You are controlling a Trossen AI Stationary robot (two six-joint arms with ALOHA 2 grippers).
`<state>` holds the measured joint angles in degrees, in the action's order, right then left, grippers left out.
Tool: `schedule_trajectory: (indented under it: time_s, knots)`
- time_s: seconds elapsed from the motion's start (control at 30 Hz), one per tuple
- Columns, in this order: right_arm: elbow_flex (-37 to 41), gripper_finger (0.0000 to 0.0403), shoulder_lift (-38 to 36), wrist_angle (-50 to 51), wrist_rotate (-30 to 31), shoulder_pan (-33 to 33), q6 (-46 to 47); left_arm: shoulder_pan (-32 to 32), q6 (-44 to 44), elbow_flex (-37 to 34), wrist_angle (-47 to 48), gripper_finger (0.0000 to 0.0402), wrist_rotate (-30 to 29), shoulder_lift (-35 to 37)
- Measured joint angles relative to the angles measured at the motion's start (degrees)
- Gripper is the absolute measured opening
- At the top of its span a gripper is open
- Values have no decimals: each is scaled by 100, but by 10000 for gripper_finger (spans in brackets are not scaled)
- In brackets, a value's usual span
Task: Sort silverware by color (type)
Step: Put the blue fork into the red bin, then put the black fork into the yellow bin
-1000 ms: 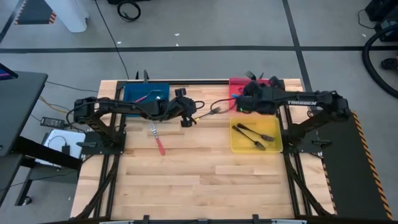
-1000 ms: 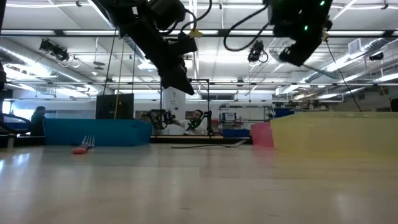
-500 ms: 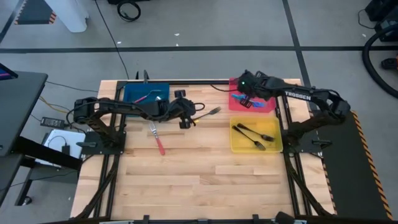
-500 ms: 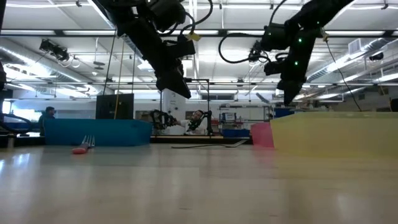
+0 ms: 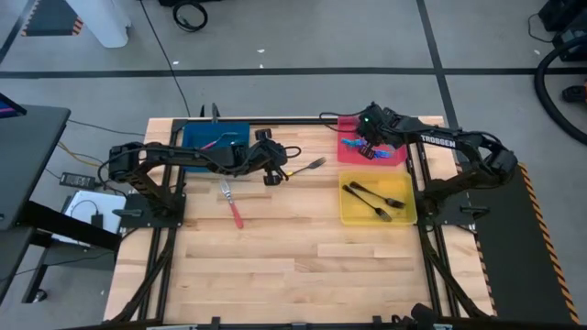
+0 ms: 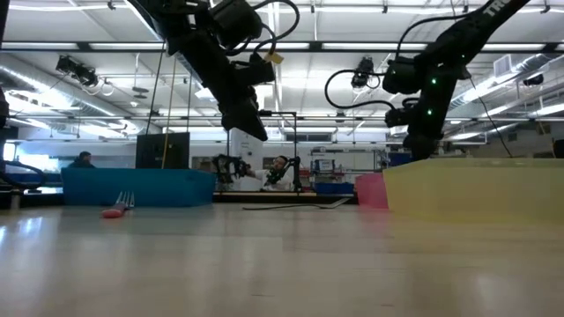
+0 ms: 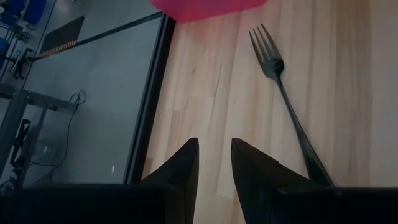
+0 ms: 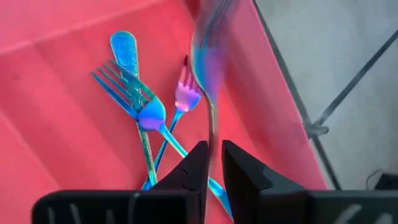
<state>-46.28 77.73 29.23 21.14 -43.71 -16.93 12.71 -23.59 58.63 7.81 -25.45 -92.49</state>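
Observation:
My right gripper (image 8: 212, 158) hangs over the red tray (image 5: 390, 158) at the table's far right, opening to let go of a blue iridescent fork (image 8: 209, 68). Three more blue pieces of cutlery lie crossed on the tray floor. My left gripper (image 7: 214, 155) hovers open above the table's middle (image 5: 273, 174), just left of a dark grey fork (image 7: 280, 81) that lies flat on the wood (image 5: 310, 166). A red-handled fork (image 5: 233, 207) rests flat on the table nearer the front, and another (image 5: 218, 142) lies in the blue tray (image 5: 197, 128). My right gripper is letting go of the blue fork, its thin shaft (image 8: 213, 134) between the two fingers, coming from above. The fork is lifted clear over the red tray (image 8: 62, 93) and its wider end (image 8: 208, 56) reaches out past the fingertips, blurred.
A yellow tray (image 5: 348, 218) with two dark forks (image 5: 374, 202) sits near the right edge, just in front of the red tray. The near half of the wooden table (image 5: 293, 266) is bare. The table's black frame rail (image 7: 149, 106) runs along the far edge.
My right gripper has carried the blue fork a little way over the red tray, and has come down toward it. My left gripper stays about where it was above the grey fork.

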Motion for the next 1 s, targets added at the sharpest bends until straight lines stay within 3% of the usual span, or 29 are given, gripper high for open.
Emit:
schedule_trajectory:
  time_s: [0.17,0.47,0.63,0.83,1.0]
  knots:
    - [58,68,0,-155,58,16,-321,-2,7,0,1,98,-2,0]
    - [29,86,-9,-371,697,186,-329,-2,528,0,161,98,55,0]
    - [-206,86,-15,-337,734,590,200,-2,1017,0,160,98,680,-20]
    - [-559,87,-15,40,697,1133,1105,0,1446,9,-583,98,765,-188]
    - [-586,87,-15,-35,189,1436,1960,30,1445,9,-947,98,1568,-487]
